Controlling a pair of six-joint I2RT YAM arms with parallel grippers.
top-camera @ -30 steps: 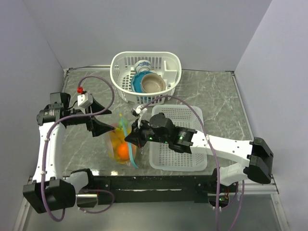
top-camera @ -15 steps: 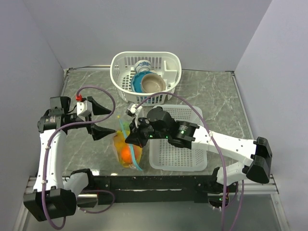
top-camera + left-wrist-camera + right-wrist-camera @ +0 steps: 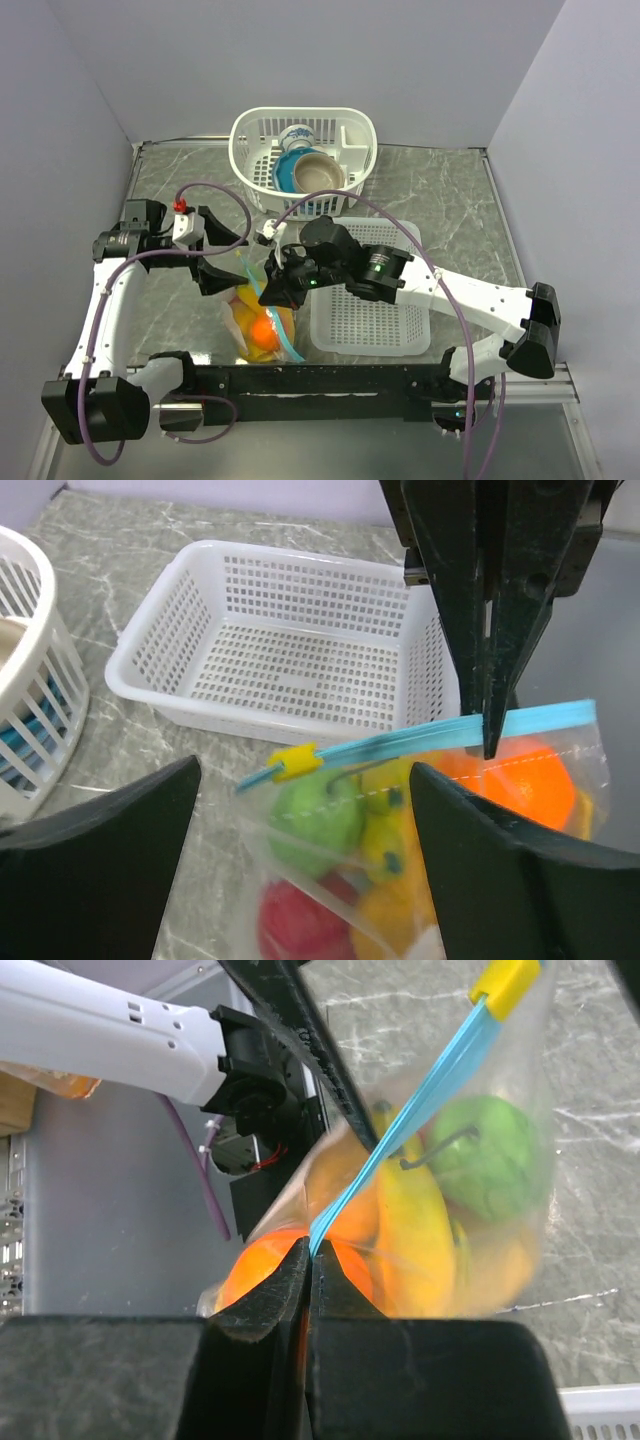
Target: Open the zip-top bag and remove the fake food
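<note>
The zip-top bag (image 3: 262, 318) hangs above the table's near edge, its teal zip strip (image 3: 430, 733) uppermost, with a yellow slider (image 3: 293, 762) at one end. My right gripper (image 3: 272, 290) is shut on the strip partway along its length. Inside the bag is the fake food: an orange (image 3: 530, 780), a green fruit (image 3: 320, 815), a red one (image 3: 290, 920) and a banana (image 3: 410, 1230). My left gripper (image 3: 305, 850) is open, a finger on either side of the bag's slider end, with no visible touch.
A round white basket (image 3: 255, 135) holding bowls and a cup stands at the back. A flat white mesh tray (image 3: 370, 310) lies just right of the bag, under the right arm. The left arm's purple cable loops above the table.
My left gripper has swung right until its open fingers straddle the bag. The right gripper, still pinching the strip, has shifted the bag slightly nearer.
</note>
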